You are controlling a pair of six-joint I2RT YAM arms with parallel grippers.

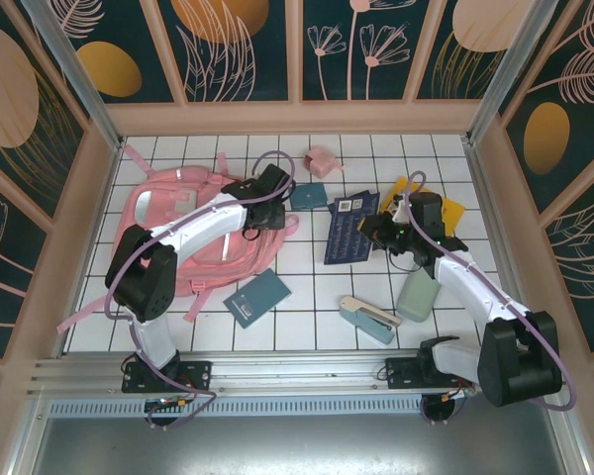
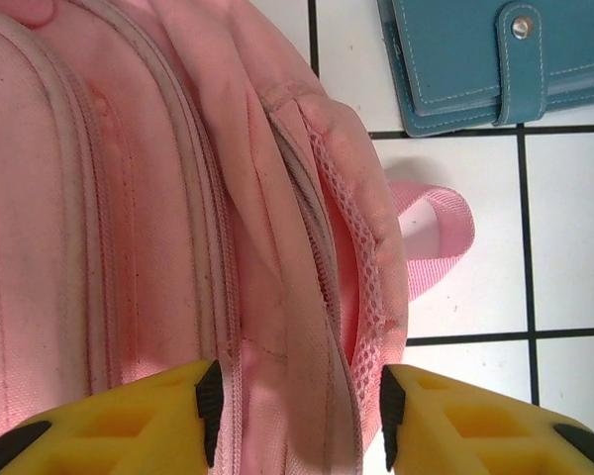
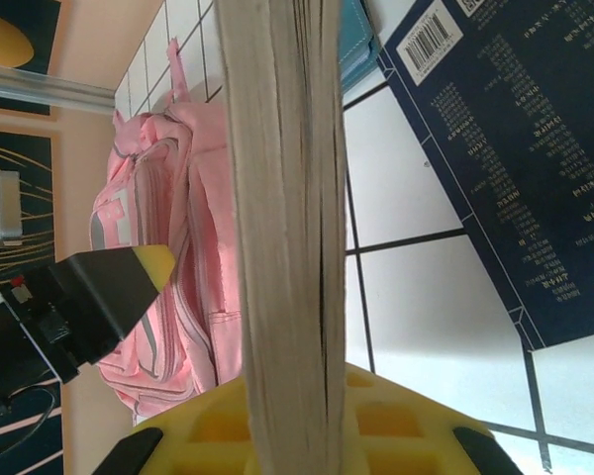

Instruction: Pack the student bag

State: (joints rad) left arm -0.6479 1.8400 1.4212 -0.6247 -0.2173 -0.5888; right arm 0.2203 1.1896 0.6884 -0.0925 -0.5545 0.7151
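- Student bag (image 1: 173, 213): pink, lay flat at the far left of the white tiled table (image 1: 307, 327).
- Left gripper (image 2: 297, 411): hung over the bag's right edge. Its yellow fingers (image 2: 129, 426) stood apart, astride the zip seam and mesh pocket (image 2: 361, 297); no pinch could be made out.
- Teal notebook (image 1: 257, 297): lay near the front edge, just beside the bag.
- Teal wallet (image 1: 310, 195): lay just right of the bag.
- Small pink pouch (image 1: 324, 159): sat toward the back.
- Dark blue book (image 1: 346, 233): lay flat at centre.
- Right gripper (image 1: 383, 230): was clamped on a book (image 3: 282, 247) held edge-on, with cream pages showing.
- Stapler (image 1: 366, 319) and pale green case (image 1: 416, 295): lay at front right.
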